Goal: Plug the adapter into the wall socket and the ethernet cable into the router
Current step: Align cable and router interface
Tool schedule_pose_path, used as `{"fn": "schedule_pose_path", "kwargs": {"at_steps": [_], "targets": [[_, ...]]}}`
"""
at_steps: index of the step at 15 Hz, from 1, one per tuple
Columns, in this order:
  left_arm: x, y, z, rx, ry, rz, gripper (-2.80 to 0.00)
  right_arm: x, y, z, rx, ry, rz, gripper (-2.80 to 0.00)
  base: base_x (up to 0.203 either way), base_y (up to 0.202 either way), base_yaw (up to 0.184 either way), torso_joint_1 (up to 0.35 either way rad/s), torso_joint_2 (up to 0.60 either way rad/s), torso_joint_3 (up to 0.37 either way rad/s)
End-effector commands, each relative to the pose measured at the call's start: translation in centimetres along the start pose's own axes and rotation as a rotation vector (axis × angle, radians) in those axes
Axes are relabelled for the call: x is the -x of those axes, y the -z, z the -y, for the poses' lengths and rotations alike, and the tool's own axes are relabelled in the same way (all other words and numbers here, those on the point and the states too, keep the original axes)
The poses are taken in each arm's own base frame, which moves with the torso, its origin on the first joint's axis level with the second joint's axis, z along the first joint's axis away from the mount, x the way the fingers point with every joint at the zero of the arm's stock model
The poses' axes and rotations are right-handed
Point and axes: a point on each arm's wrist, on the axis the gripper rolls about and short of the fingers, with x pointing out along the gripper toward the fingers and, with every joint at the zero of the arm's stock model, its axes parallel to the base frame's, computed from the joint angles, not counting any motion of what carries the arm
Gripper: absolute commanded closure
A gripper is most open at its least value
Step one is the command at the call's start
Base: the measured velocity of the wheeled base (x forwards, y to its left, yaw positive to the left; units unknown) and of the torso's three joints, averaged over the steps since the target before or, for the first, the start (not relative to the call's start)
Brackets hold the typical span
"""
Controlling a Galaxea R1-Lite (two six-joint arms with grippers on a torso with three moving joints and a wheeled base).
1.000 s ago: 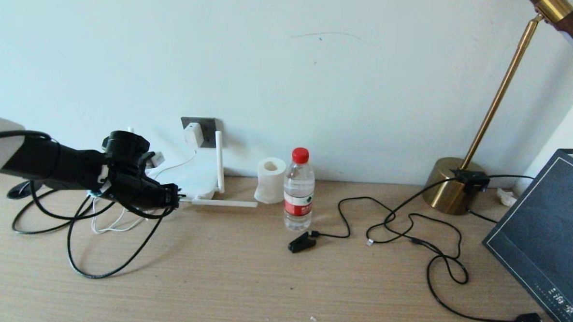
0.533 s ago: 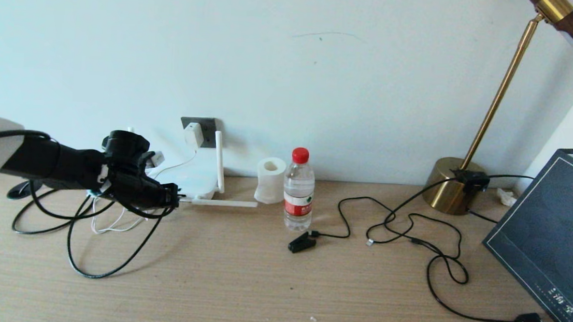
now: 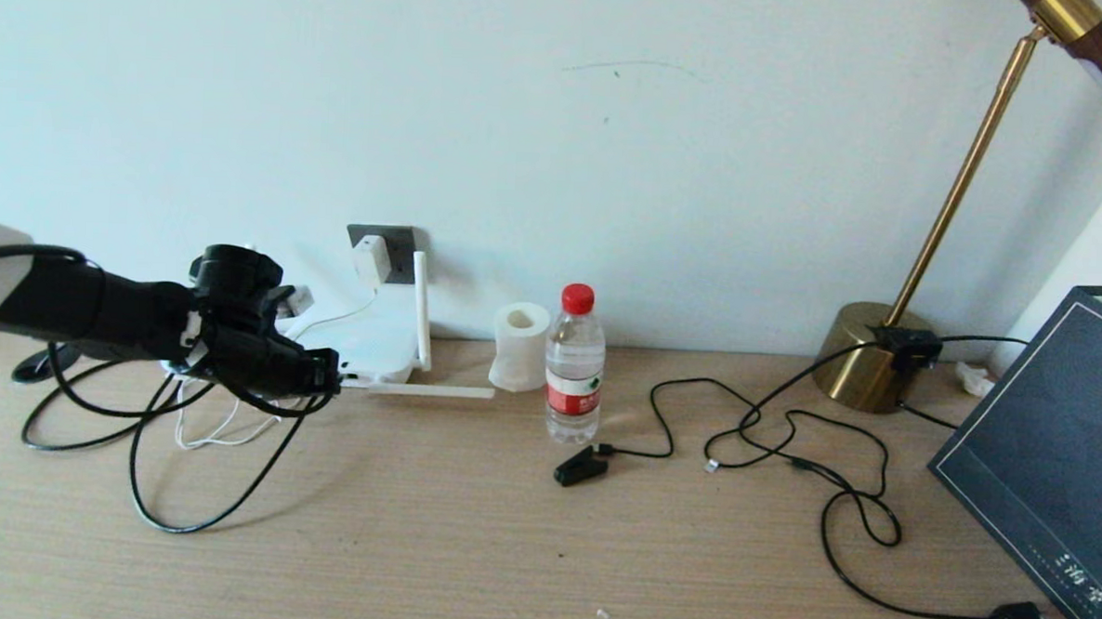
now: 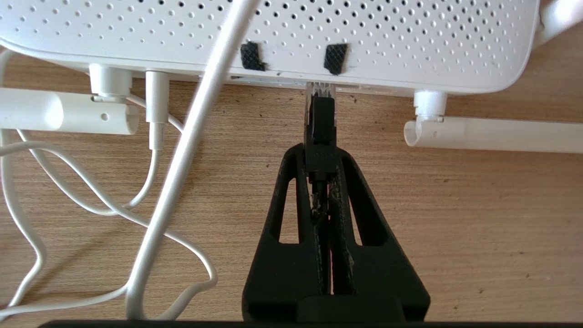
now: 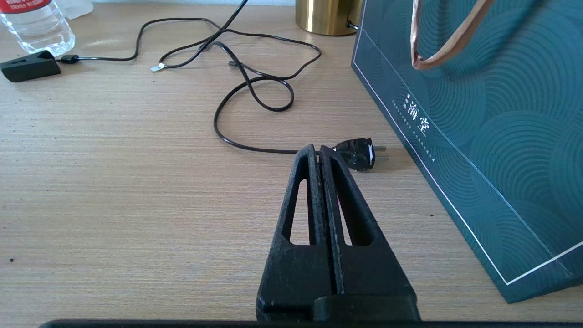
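Pinching ethernet cable at router: left claw

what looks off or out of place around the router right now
One of the router's antennas lies flat on the desk while another stands upright. The left claw holds the ethernet cable with its clear tip just at the router's port edge. The adapter sits in the wall socket.

head view high over desk; wrist views low, close, no overlap
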Motion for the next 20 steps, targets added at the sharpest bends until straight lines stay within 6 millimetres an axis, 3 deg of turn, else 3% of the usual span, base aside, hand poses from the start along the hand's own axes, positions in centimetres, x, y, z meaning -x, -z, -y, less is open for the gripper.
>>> {"fn": "schedule_pose_path", "kwargs": {"at_steps": [1,20], "targets": [[0.22,0.28,-0.07,-0.022,-0.002,-0.008,0.00,0.00,-0.04,0.00,-0.003,0.000,0.000,0.00,0.000,0.000,0.000,0.000,0.00,0.000],[-0.04,0.33,-0.05,-0.025,-0.004,-0.006,0.00,0.00,-0.02,0.00,-0.003,0.000,-0.001,0.00,0.000,0.000,0.000,0.000,0.00,0.000]]}}
